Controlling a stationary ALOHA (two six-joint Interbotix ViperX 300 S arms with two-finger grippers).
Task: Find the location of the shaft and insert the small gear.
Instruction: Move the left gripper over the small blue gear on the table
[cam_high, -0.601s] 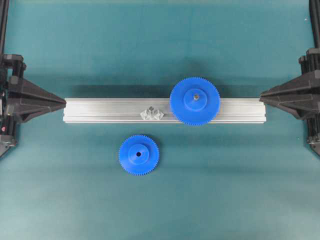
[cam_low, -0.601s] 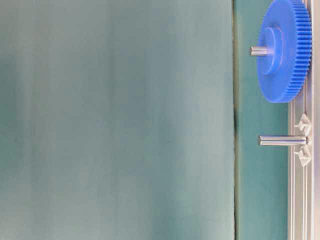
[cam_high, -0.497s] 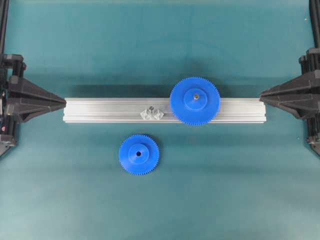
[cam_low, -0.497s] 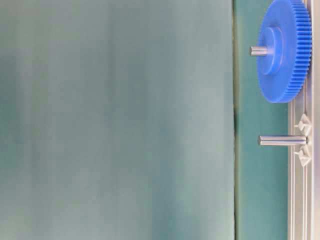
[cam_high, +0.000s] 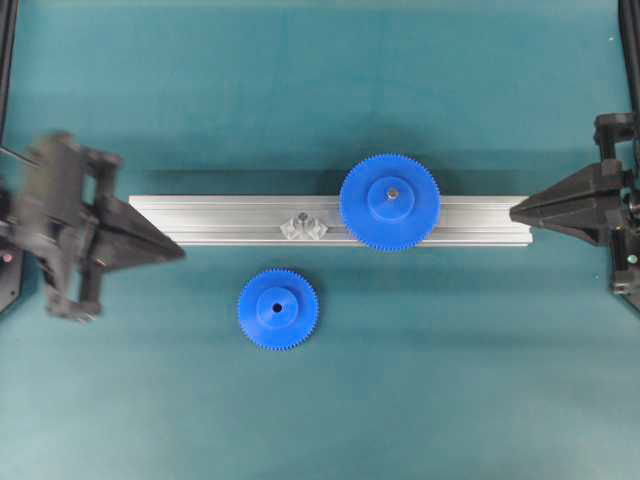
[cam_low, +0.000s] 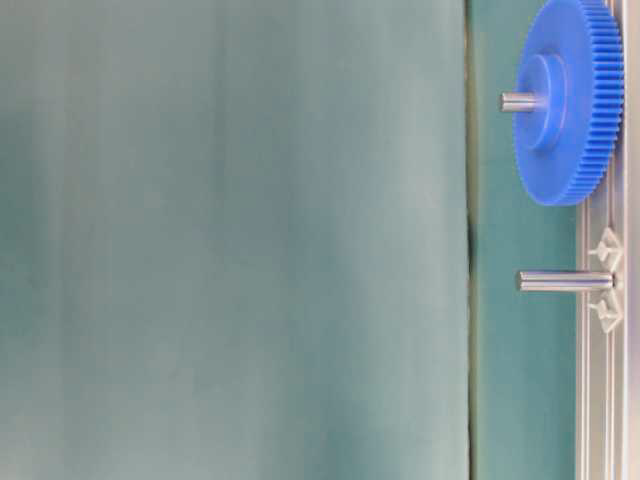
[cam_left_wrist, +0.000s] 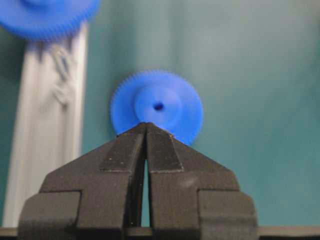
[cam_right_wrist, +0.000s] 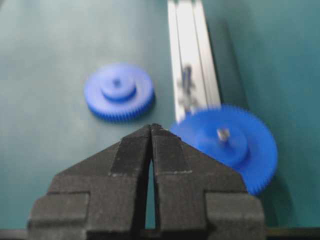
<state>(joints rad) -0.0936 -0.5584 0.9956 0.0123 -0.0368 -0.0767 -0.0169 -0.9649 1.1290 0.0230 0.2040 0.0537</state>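
The small gear (cam_high: 278, 309) lies flat on the teal mat, just in front of the aluminium rail (cam_high: 220, 220); it also shows in the left wrist view (cam_left_wrist: 157, 106) and the right wrist view (cam_right_wrist: 119, 91). The shaft (cam_high: 301, 215) stands on the rail left of the larger blue gear (cam_high: 389, 202); from table level it is a bare grey pin (cam_low: 563, 281). My left gripper (cam_high: 180, 251) is shut and empty, left of the small gear. My right gripper (cam_high: 514, 211) is shut and empty at the rail's right end.
The larger blue gear sits on its own pin (cam_low: 518, 101) on the rail. Black arm frames stand at the left and right edges of the overhead view. Teal mat surrounds the rail on all sides.
My left gripper has swung forward and right, off the rail's left end toward the small gear, and looks blurred. My right gripper shifted slightly left. Gears and rail stayed put.
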